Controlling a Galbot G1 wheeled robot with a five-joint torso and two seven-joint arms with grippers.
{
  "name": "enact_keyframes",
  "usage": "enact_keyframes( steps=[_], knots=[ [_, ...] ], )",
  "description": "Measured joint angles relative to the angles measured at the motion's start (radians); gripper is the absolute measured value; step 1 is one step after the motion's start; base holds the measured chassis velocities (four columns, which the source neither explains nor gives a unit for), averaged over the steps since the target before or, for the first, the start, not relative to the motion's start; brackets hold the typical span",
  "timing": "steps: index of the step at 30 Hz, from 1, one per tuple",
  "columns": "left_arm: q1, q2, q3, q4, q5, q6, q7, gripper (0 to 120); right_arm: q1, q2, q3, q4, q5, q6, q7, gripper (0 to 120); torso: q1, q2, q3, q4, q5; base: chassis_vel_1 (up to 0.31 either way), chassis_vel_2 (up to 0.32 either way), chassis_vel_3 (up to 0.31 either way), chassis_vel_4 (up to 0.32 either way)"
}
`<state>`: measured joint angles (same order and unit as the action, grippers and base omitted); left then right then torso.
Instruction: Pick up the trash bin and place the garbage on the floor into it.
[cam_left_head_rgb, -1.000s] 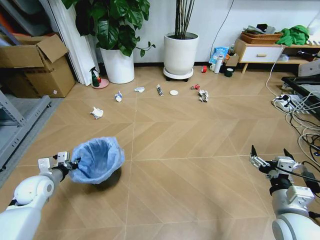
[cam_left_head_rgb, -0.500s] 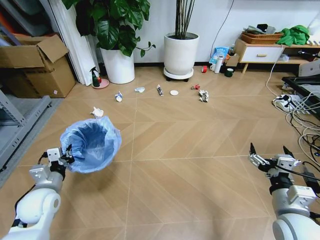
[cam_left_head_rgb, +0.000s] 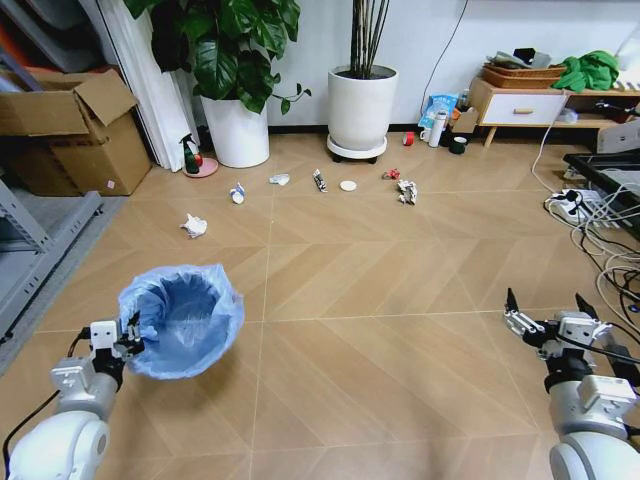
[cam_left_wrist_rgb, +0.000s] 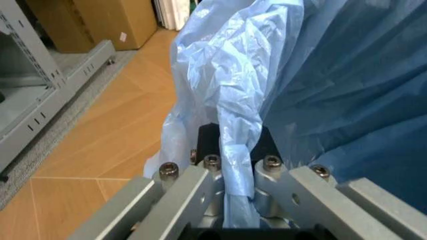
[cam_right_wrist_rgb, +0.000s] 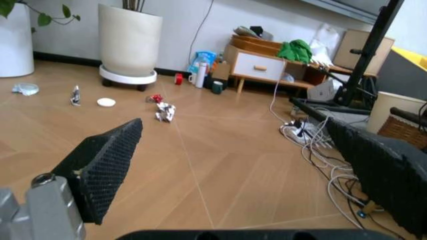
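Observation:
The trash bin (cam_left_head_rgb: 182, 318), lined with a crinkly light-blue bag, hangs tilted at the lower left above the floor (cam_left_head_rgb: 380, 270). My left gripper (cam_left_head_rgb: 128, 335) is shut on its rim. The left wrist view shows the fingers (cam_left_wrist_rgb: 200, 182) pinching the bag fold (cam_left_wrist_rgb: 233, 125) over the dark rim. The garbage lies far ahead: a white paper wad (cam_left_head_rgb: 194, 226), a blue-white tube (cam_left_head_rgb: 237, 192), a white disc (cam_left_head_rgb: 347, 185), a red wrapper (cam_left_head_rgb: 390, 174) and another wad (cam_left_head_rgb: 407, 191). My right gripper (cam_left_head_rgb: 548, 318) is open and empty at the lower right, facing the disc (cam_right_wrist_rgb: 105, 102) and wad (cam_right_wrist_rgb: 164, 112).
Two big white plant pots (cam_left_head_rgb: 238, 130) (cam_left_head_rgb: 361, 108) stand behind the litter, with a green spray bottle (cam_left_head_rgb: 189, 155) beside the left one. A cardboard box (cam_left_head_rgb: 70, 130) and metal shelf (cam_left_head_rgb: 40, 240) line the left. Cables (cam_left_head_rgb: 600, 240) and a low cabinet (cam_left_head_rgb: 520, 105) crowd the right.
The left arm swung the bin left and lifted it, then lowered it slightly. The right gripper shifted slightly to the right and stayed open.

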<state>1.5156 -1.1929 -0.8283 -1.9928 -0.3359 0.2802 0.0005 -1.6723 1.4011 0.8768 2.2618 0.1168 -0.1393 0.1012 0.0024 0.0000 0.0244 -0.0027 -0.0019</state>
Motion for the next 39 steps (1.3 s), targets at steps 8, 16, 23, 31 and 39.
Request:
enact_keyframes(
  steps=[8,16,23,31,39],
  knots=[
    [0.011,-0.010,0.006,-0.021,0.008,-0.001,-0.024,0,-0.001,0.007,0.004,-0.005,-0.010,0.007,-0.001,100,0.000,0.000,0.000,0.0001,-0.0001,0.000,0.000,0.000,0.000],
    [0.011,-0.007,0.002,-0.027,0.004,-0.001,-0.026,0,0.000,0.008,0.003,-0.008,-0.011,0.013,-0.003,100,0.000,0.000,0.000,0.0001,-0.0001,0.000,0.000,0.000,0.000],
    [0.007,-0.002,0.005,-0.030,-0.001,0.011,-0.027,0,-0.002,0.008,0.006,-0.010,-0.011,0.021,-0.005,100,0.000,0.000,0.000,0.0001,-0.0002,0.000,0.000,0.000,0.000],
    [-0.003,0.009,-0.005,-0.024,-0.029,0.030,-0.040,0,-0.003,0.009,0.009,-0.012,-0.012,0.028,-0.010,100,0.000,0.000,0.000,0.0001,-0.0002,-0.009,0.058,0.005,-0.074],
    [0.000,0.005,-0.009,-0.029,-0.048,0.112,-0.071,0,-0.004,0.010,0.009,-0.020,-0.019,0.041,-0.018,100,0.000,0.000,0.000,0.0002,-0.0001,-0.010,0.110,0.026,-0.111]
  ],
)
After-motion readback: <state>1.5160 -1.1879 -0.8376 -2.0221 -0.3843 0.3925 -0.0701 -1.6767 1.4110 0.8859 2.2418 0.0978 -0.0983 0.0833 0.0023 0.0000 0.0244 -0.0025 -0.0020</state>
